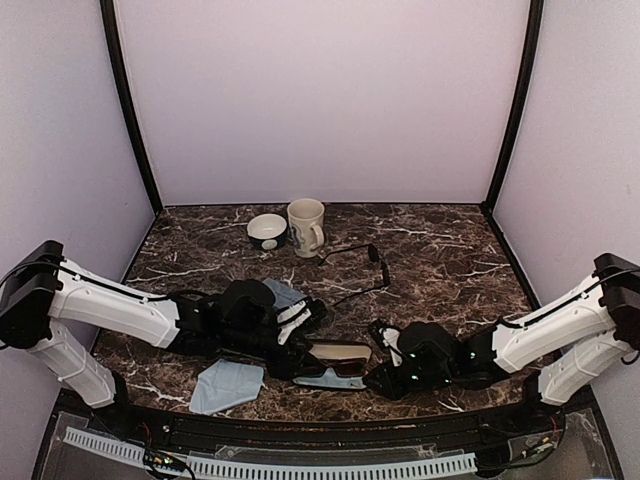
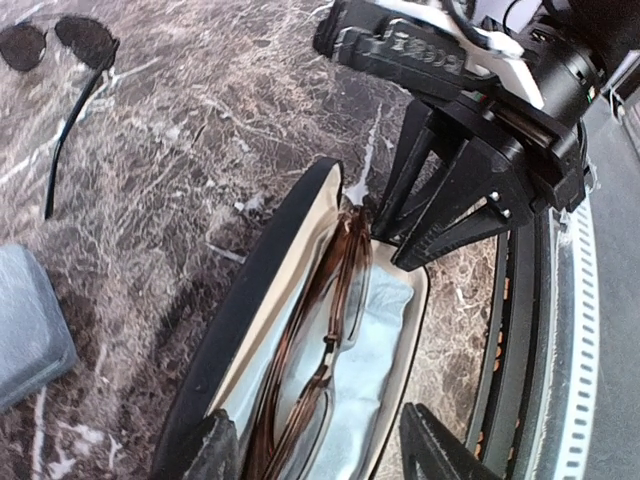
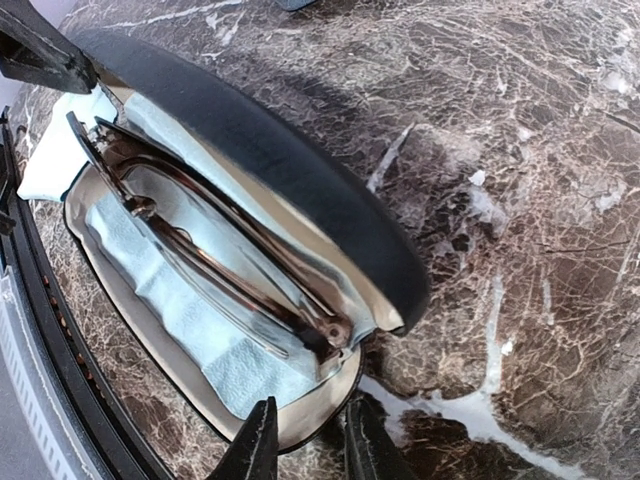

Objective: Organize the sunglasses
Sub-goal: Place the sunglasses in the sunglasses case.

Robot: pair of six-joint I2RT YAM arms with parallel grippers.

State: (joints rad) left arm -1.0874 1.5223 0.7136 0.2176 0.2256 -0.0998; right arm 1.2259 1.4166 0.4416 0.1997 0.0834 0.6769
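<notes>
The left gripper (image 2: 325, 455) shows only its two finger stubs at the bottom of its own wrist view. They are spread apart on either side of the near end of the black oval case (image 2: 235, 320), and it is unclear whether either touches the case. From above, this gripper is lost under the dark wrist.

The right gripper (image 3: 310, 445) has its fingers drawn close, pinching the rim of the case's lower shell at the opposite end. The left wrist view confirms this from the front. The overhead view shows only a black mass there.

The brown sunglasses (image 2: 326, 345) lie folded inside the open case. Their glossy, thickish frame rests on a pale blue cleaning cloth (image 3: 190, 320) over a cream lining. One end of the frame is cut off in the left wrist view. The lid is matte black outside and stands tilted open.

The wire-framed sunglasses (image 2: 25, 45) rest on the table (image 1: 450, 260), well apart from the case. They have dark round lenses and a long slim arm. Only the overhead view shows the whole pair.

A grey-blue case (image 2: 25, 325) lies near the left arm, partly cut off. The overhead view shows a cream mug (image 1: 306, 227), a bowl (image 1: 267, 231) just beside it, and a pale blue pouch (image 1: 226, 385) at the near edge. The table is dark marble with white veins.
</notes>
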